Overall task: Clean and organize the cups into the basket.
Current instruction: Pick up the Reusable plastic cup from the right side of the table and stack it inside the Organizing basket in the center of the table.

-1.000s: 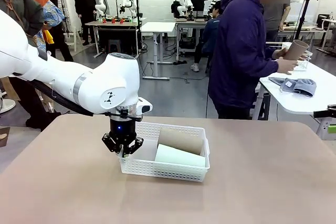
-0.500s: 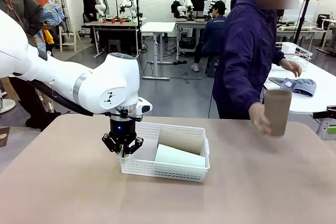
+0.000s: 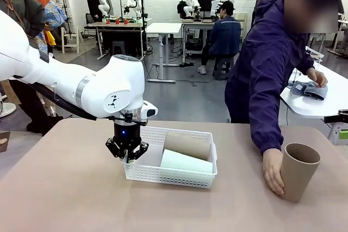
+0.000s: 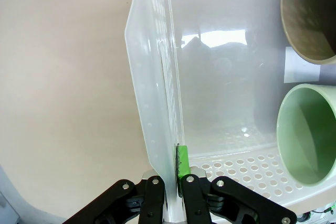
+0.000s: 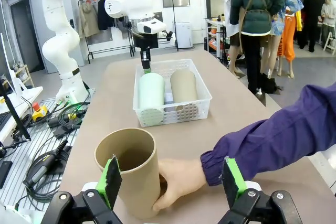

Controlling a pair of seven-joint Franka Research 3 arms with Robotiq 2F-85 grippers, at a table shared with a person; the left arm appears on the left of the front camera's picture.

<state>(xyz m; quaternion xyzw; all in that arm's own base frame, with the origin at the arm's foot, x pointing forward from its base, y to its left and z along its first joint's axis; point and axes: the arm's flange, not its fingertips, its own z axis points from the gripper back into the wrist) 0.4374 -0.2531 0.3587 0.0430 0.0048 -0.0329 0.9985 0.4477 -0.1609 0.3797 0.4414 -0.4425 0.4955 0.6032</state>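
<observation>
The white lattice basket [image 3: 172, 176] sits mid-table, and my left gripper [image 3: 126, 157] is shut on its left wall. Seen from the left wrist, the gripper [image 4: 169, 179] pinches that wall [image 4: 156, 77]. Lying inside are a mint green cup [image 3: 185, 161] and a brown cup [image 3: 187, 145], their mouths showing as the mint cup [image 4: 307, 129] and the brown cup [image 4: 310, 14]. Another brown cup [image 3: 298, 171] stands upright at the right, with a person's hand [image 3: 272, 173] on it. My right gripper [image 5: 171, 177] is open, held above the table to the right of that cup [image 5: 128, 174] and hand [image 5: 178, 179].
The person in a purple jacket [image 3: 272, 74] leans over the table's far right edge, sleeve [image 5: 273, 137] stretched across it. A side table [image 3: 321, 101] with a grey cloth stands behind. Bare tabletop [image 3: 65, 188] lies left and in front of the basket.
The person carried the brown cup over from the side table and set it upright on my table at the right. The left gripper and basket have not moved.
</observation>
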